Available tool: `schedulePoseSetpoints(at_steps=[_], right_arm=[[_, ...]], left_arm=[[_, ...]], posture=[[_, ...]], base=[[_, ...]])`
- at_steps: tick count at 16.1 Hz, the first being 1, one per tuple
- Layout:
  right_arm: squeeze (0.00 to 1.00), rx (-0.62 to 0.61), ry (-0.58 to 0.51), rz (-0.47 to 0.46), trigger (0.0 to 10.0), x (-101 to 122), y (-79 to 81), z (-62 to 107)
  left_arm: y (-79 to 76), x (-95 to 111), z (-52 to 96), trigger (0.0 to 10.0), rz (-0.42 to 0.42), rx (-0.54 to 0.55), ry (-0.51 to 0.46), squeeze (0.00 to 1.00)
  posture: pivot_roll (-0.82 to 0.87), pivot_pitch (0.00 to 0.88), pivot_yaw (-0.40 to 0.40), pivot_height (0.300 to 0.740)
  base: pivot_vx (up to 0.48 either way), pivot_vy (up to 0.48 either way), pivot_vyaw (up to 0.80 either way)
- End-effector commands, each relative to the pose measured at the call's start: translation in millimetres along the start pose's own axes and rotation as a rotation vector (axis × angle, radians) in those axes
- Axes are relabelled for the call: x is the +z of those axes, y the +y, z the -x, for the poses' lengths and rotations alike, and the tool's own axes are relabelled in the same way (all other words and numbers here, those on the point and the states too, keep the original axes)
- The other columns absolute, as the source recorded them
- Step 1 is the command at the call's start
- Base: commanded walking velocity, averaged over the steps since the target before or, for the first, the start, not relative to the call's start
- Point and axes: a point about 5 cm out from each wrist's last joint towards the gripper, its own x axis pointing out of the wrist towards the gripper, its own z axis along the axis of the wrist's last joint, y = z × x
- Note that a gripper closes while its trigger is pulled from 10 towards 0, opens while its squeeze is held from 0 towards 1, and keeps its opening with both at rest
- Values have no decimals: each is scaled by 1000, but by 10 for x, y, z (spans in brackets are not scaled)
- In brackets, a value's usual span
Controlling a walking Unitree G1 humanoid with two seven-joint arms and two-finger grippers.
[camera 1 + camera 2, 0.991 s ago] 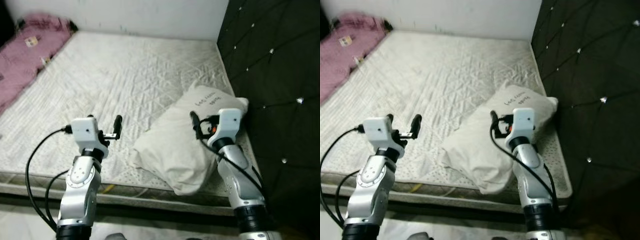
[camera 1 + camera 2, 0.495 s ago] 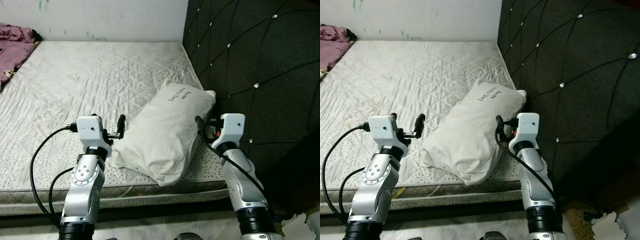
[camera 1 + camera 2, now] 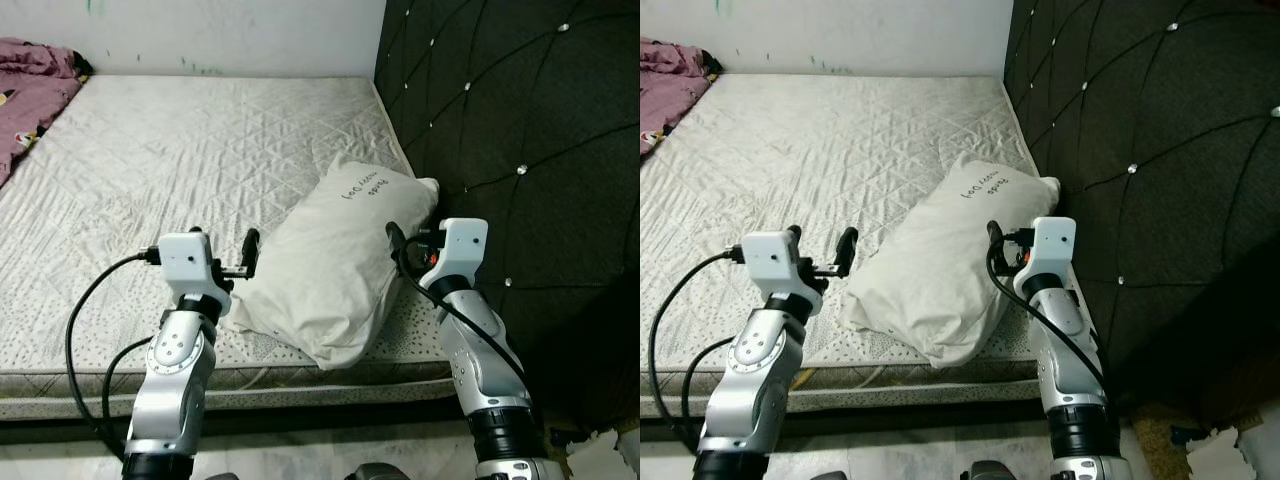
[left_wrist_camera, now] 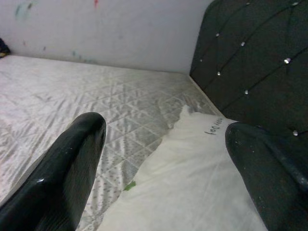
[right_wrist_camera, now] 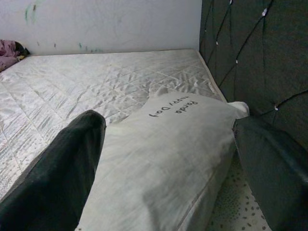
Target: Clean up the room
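Observation:
A white pillow (image 3: 335,260) with dark handwriting lies on the bare quilted mattress (image 3: 200,150), close to the headboard. My left gripper (image 3: 225,248) is held up at the pillow's left edge, open, with nothing between its fingers. In the left wrist view the pillow (image 4: 192,183) lies ahead of the open left gripper (image 4: 166,130). My right gripper (image 3: 415,243) is at the pillow's right side, beside the headboard, and is open too. In the right wrist view the pillow (image 5: 163,159) lies between the two spread fingers (image 5: 62,178). Whether they touch it I cannot tell.
A dark tufted headboard (image 3: 500,100) rises along the mattress's right side. A pink blanket (image 3: 30,90) lies bunched at the far left by the white wall. The mattress's front edge (image 3: 300,385) is just before me. Torn paper scraps (image 3: 610,445) lie on the floor at lower right.
The whole view has swung to the right, bringing the headboard in and pushing the pink blanket to the edge. Both arms keep their raised pose with fingers open. The pillow stays put.

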Motion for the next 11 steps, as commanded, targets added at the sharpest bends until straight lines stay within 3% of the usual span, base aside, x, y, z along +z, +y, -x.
schedulePoseSetpoints(at_steps=[1,6,11], right_arm=[[0,8,-19,-11,10000,56,17,7],[0,17,-15,-36,10000,42,89,22],[0,11,-12,-46,10000,51,83,18]], left_arm=[[77,23,32,10000,3,43,1,0],[138,26,88,10000,-1,76,11,0],[340,137,146,10000,-68,146,-14,0]], posture=[[-61,26,-7,740],[-49,29,-9,740],[-36,33,-10,740]], base=[[0,0,0],[0,0,0],[0,0,0]])
